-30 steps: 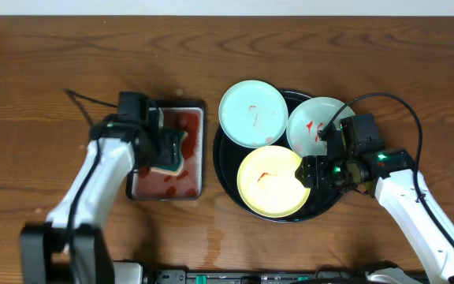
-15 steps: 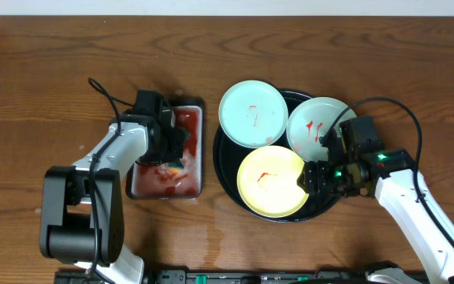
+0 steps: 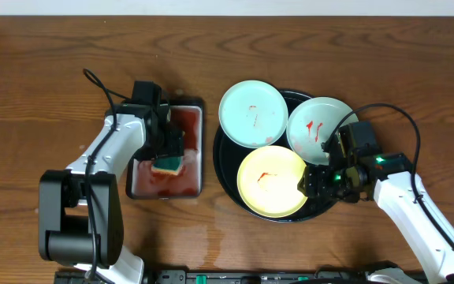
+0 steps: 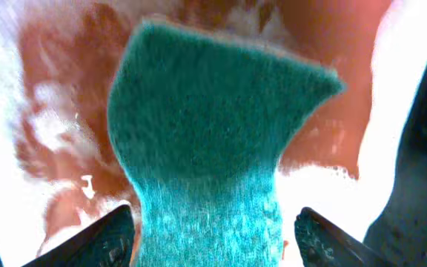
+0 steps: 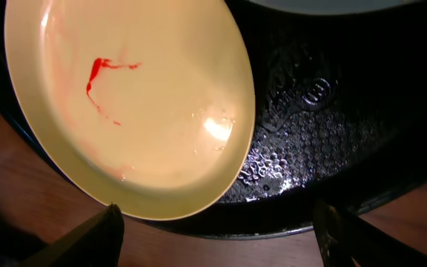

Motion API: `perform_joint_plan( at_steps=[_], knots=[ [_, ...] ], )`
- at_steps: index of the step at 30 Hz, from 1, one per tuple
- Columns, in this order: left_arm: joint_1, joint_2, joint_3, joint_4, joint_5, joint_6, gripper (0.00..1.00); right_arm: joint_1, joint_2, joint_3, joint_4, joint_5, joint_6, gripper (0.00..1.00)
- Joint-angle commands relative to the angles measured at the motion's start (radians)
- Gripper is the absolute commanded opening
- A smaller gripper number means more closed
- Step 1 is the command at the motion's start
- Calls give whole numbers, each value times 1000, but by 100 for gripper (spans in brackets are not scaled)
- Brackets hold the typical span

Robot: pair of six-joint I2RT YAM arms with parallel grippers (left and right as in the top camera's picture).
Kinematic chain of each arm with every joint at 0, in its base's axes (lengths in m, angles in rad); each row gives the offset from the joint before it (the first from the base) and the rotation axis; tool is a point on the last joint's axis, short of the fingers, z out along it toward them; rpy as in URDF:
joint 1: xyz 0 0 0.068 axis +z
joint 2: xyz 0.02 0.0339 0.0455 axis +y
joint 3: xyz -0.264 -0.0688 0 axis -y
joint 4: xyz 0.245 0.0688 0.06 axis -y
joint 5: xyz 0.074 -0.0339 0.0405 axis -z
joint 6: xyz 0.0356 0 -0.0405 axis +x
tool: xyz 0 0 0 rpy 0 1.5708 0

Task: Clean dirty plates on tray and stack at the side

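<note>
Plates: the yellow plate (image 3: 273, 180), blue plate (image 3: 252, 113) and white plate (image 3: 319, 126) are all seen on the tray (image 3: 221, 162), each smeared red; none is stacked at the side.
Key relation: the yellow plate's rim lies just ahead of the right gripper (image 5: 221, 237), so the right arm is judged the nearer.
Right gripper: spread wide, nothing held; angled down at the tray's edge.
Left gripper (image 4: 215, 236): pointed down into the dish (image 3: 144, 188), fingers parted either side of the sponge (image 4: 206, 126), which is not clamped.
</note>
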Motion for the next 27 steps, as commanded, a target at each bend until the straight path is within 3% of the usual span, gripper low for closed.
perform_joint_plan(
  at_steps=[1,3,5,10,17,21,27],
  knots=[
    [-3,9,-21,39,-36,0,63,-5,-3,-8,5,13,14,80],
    [-3,26,-43,76,-35,0,61,-5,-3,-8,6,13,14,80],
    [-7,46,-58,92,-35,0,53,-5,-3,-8,6,13,14,80],
    [-23,91,-65,94,-36,0,8,-5,-3,-8,7,13,14,81],
    [-26,21,27,-40,-35,-4,8,-5,-3,-8,9,26,14,82],
    [-26,-49,127,-154,-35,-4,7,-19,-3,-8,16,130,13,91],
    [-26,-176,190,-245,-36,-4,7,-96,-3,-8,17,60,-22,91]
  ],
)
